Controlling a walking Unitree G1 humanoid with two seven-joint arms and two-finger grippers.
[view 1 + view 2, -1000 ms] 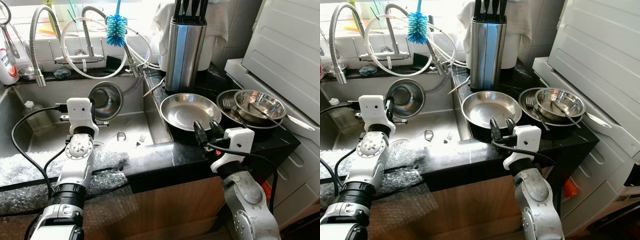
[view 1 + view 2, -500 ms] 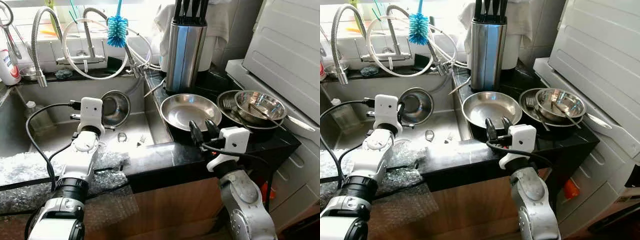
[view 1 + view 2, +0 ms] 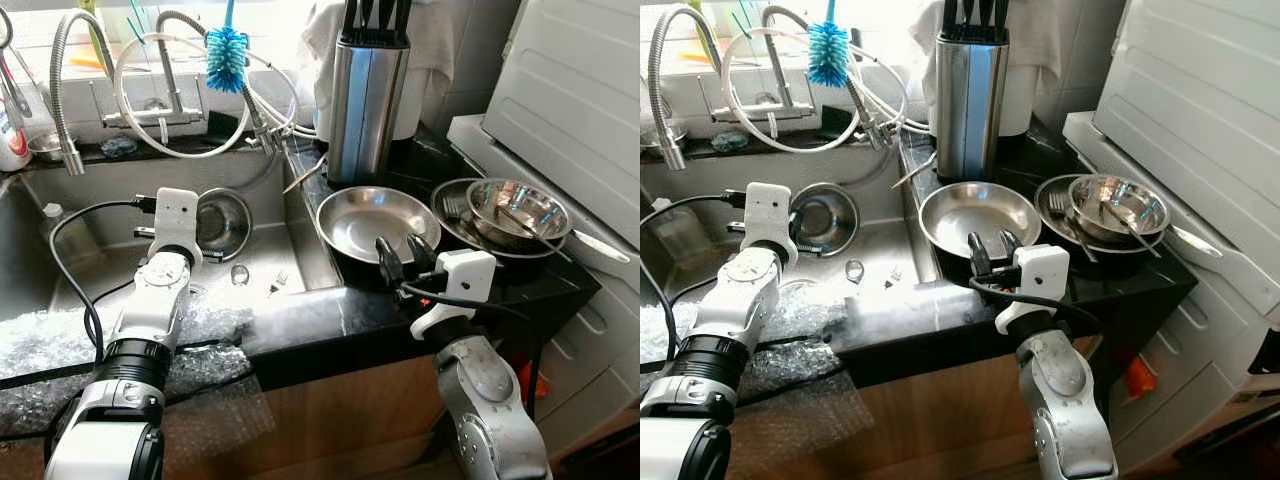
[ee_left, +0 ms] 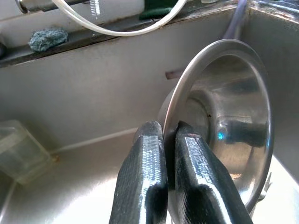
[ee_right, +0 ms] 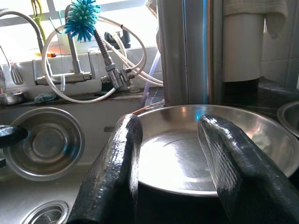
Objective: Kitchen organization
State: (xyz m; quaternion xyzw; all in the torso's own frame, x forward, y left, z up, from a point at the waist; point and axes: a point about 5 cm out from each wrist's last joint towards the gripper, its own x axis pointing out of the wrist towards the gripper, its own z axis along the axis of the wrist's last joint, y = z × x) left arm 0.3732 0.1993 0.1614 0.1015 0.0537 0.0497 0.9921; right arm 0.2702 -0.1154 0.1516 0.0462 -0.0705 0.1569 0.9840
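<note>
knife block (image 3: 367,95) behind pan (image 3: 378,220), bowls (image 3: 512,210) beside.

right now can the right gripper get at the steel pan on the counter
Probably yes. The right gripper sits open at the near rim of the steel pan, with nothing between them. The left gripper is busy, shut on the steel bowl in the sink.

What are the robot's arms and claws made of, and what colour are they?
Both arms are silvery metal with round joints, each topped by a white boxy wrist block. Each gripper, left and right, has two long, glossy black fingers. Black cables loop along each arm.
</note>
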